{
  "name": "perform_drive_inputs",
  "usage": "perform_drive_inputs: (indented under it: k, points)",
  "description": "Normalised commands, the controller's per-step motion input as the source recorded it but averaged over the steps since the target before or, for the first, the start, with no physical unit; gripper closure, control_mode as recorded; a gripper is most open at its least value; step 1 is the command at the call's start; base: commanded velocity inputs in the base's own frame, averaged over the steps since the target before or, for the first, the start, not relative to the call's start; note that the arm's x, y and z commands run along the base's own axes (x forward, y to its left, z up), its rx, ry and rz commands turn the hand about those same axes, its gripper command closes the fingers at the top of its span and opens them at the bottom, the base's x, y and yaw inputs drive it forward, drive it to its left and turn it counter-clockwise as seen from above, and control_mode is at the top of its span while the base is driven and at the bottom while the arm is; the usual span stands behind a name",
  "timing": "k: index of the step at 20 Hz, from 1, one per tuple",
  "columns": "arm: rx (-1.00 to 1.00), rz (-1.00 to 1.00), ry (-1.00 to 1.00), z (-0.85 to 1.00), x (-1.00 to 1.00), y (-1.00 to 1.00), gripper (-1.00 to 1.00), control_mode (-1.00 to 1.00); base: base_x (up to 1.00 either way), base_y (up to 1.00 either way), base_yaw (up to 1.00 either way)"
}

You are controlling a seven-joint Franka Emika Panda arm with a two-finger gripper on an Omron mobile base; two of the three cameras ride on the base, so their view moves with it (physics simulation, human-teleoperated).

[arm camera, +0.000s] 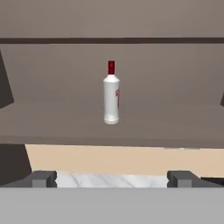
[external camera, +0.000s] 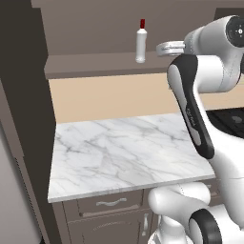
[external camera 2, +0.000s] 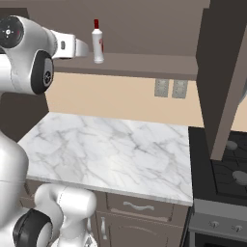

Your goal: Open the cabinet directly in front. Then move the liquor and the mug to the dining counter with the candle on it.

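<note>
The cabinet [external camera: 95,64] stands open, its doors swung out to the left [external camera: 24,71] and to the right [external camera 2: 222,72]. The liquor [external camera: 141,44] [external camera 2: 98,43] [arm camera: 111,98], a white bottle with a red cap, stands upright on the cabinet's bottom shelf. My gripper [external camera: 161,48] [external camera 2: 85,48] [arm camera: 113,178] is open and holds nothing. It hovers level with the shelf, just in front of the bottle and apart from it. In the hand view the bottle sits centred between the fingertips [arm camera: 43,178], farther back. The mug, the dining counter and the candle are out of view.
Below the cabinet lies a marble worktop [external camera: 128,147] with a beige backsplash [external camera 2: 120,96] and two wall outlets [external camera 2: 169,88]. Base drawers [external camera 2: 140,206] sit under it. A black stove [external camera 2: 226,169] adjoins on the right, under the open right door.
</note>
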Motion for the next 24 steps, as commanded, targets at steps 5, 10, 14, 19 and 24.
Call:
perform_drive_inputs:
  k: [5,10,14,19,24]
  points:
    - [0.0,0.0,-0.09,-0.2,0.17,0.0,-1.0,-1.0,0.0,0.0,0.0]
    - [0.0,0.0,-0.05,-0.05,0.2,0.0,-1.0,-1.0,0.0,0.0,0.0]
    - [0.0,0.0,0.0,0.0,0.26,0.0,-1.0,-1.0,0.0,0.0,0.0]
    - [0.0,0.0,0.0,0.0,0.26,0.0,-1.0,-1.0,0.0,0.0,0.0]
    - [0.0,0.0,0.0,0.02,0.24,0.0,-1.0,-1.0,0.0,0.0,0.0]
